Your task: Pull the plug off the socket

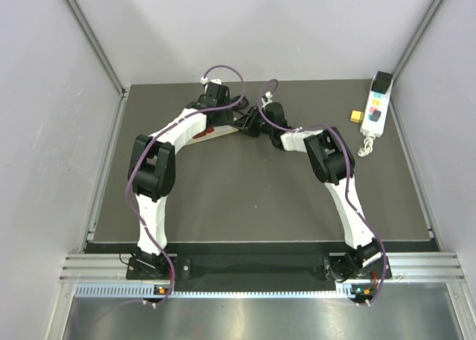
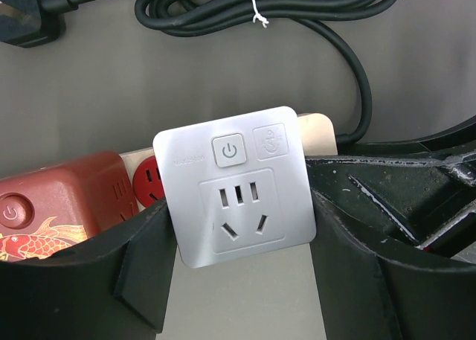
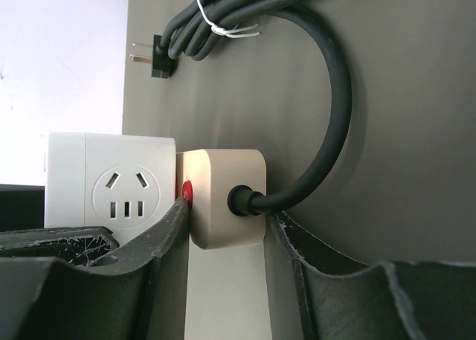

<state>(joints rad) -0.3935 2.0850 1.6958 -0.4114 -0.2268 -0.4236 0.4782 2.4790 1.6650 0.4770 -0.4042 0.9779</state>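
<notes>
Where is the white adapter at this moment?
In the left wrist view the white adapter sits at the centre on the beige strip, between the fingers of the left hand, with the red adapter beside it on the picture's left.

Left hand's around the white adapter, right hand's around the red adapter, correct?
No. The left hand is around the white adapter, but the right hand is around the beige power strip, at its cable end; the right wrist view shows it.
</notes>
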